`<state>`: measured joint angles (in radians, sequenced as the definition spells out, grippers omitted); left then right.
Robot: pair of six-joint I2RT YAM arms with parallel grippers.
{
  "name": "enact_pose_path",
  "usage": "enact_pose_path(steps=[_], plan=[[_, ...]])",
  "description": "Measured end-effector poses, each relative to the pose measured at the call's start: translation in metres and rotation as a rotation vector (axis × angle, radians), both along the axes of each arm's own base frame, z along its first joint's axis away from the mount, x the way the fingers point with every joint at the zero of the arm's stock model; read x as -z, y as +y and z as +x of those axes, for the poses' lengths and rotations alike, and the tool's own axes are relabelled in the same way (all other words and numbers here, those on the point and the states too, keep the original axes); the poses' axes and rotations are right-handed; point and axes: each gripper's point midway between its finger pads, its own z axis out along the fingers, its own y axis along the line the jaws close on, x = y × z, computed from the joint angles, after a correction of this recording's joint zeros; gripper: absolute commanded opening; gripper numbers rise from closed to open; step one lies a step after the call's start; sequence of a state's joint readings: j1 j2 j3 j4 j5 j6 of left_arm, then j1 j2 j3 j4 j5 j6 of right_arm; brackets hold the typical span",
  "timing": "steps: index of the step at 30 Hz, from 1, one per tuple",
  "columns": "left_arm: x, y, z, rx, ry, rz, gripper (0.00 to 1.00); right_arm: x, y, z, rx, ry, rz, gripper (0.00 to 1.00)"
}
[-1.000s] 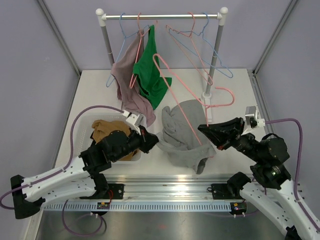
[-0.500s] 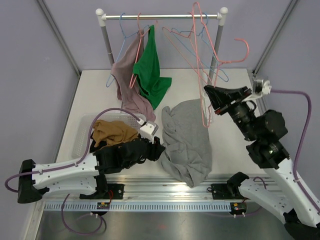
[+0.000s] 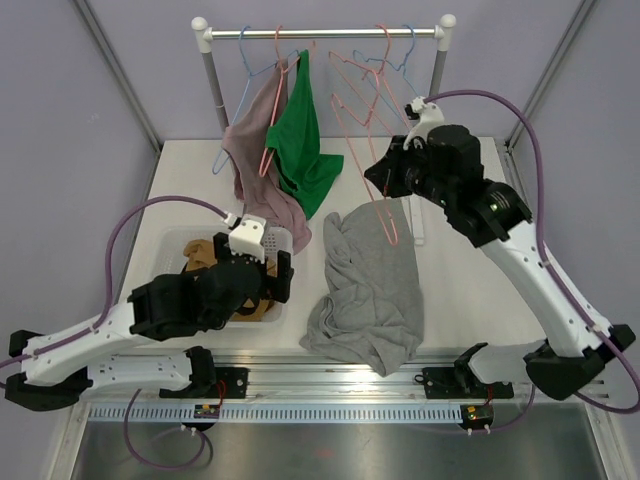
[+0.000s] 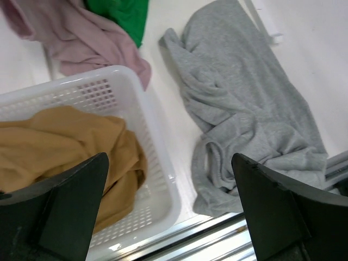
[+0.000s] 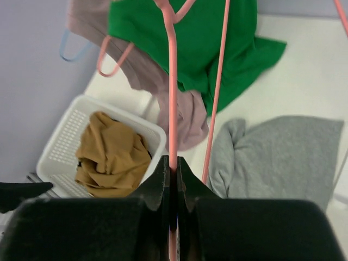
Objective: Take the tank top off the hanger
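Note:
The grey tank top (image 3: 365, 290) lies crumpled flat on the table, off the hanger; it also shows in the left wrist view (image 4: 244, 103) and the right wrist view (image 5: 283, 152). My right gripper (image 3: 385, 178) is raised near the rail, shut on the bare pink hanger (image 5: 173, 109). That hanger's wire runs up between the jaws (image 5: 173, 166). My left gripper (image 3: 280, 275) hangs open over the basket's right rim. Nothing is between its fingers (image 4: 168, 163), and the tank top lies just to its right.
A white basket (image 3: 165, 250) holding a tan garment (image 3: 215, 255) stands at the left. On the rail (image 3: 320, 33) at the back hang a green garment (image 3: 300, 140), a mauve garment (image 3: 255, 160) and bare blue and pink hangers. The rail's right post (image 3: 432, 100) stands behind my right arm.
My left gripper has opened, let go of the tank top and drawn back over the basket. My right arm has carried the bare hanger back toward the rail.

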<state>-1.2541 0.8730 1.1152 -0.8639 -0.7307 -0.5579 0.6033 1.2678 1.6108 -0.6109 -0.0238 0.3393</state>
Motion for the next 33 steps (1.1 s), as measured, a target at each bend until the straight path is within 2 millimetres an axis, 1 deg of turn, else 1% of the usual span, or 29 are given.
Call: enact_pose_path(steps=[2,3,5,8,10,12,13,16,19,22,25,27,30,33], plan=[[-0.001,0.017,-0.003,-0.015,-0.004,0.028,0.99,0.016,0.007,0.012,0.005,0.054,-0.047,0.00],[0.000,0.024,-0.004,-0.018,-0.004,0.039,0.99,0.018,0.009,0.019,0.011,0.066,-0.065,0.00],[0.001,0.036,-0.008,-0.019,-0.007,0.046,0.99,0.015,0.014,0.032,0.022,0.076,-0.086,0.00],[0.009,0.051,-0.011,-0.022,-0.014,0.041,0.99,-0.007,0.022,0.059,0.042,0.055,-0.074,0.00],[0.015,0.058,-0.013,-0.023,-0.012,0.051,0.99,-0.025,0.022,0.079,0.067,0.027,-0.052,0.00],[0.018,0.061,-0.014,-0.027,-0.010,0.066,0.99,-0.037,0.020,0.098,0.085,0.014,-0.035,0.00],[0.019,0.061,-0.014,-0.028,-0.008,0.074,0.99,-0.042,0.018,0.109,0.096,0.006,-0.024,0.00],[0.022,0.064,-0.013,-0.035,-0.007,0.089,0.99,-0.047,0.013,0.140,0.119,0.004,0.003,0.00],[0.023,0.067,-0.013,-0.047,-0.008,0.099,0.99,-0.032,0.010,0.164,0.123,0.036,0.018,0.00],[0.025,0.068,-0.012,-0.054,-0.007,0.109,0.99,-0.004,0.007,0.181,0.130,0.100,0.005,0.00],[0.026,0.068,-0.012,-0.054,-0.005,0.119,0.99,0.024,0.005,0.185,0.135,0.167,-0.021,0.00],[0.026,0.068,-0.012,-0.054,-0.004,0.122,0.99,0.036,0.006,0.187,0.137,0.185,-0.029,0.00],[0.027,0.068,-0.012,-0.054,-0.004,0.123,0.99,0.040,0.003,0.187,0.152,0.184,-0.030,0.00],[0.027,0.068,-0.012,-0.054,-0.003,0.124,0.99,0.034,-0.003,0.182,0.169,0.183,-0.026,0.01]])
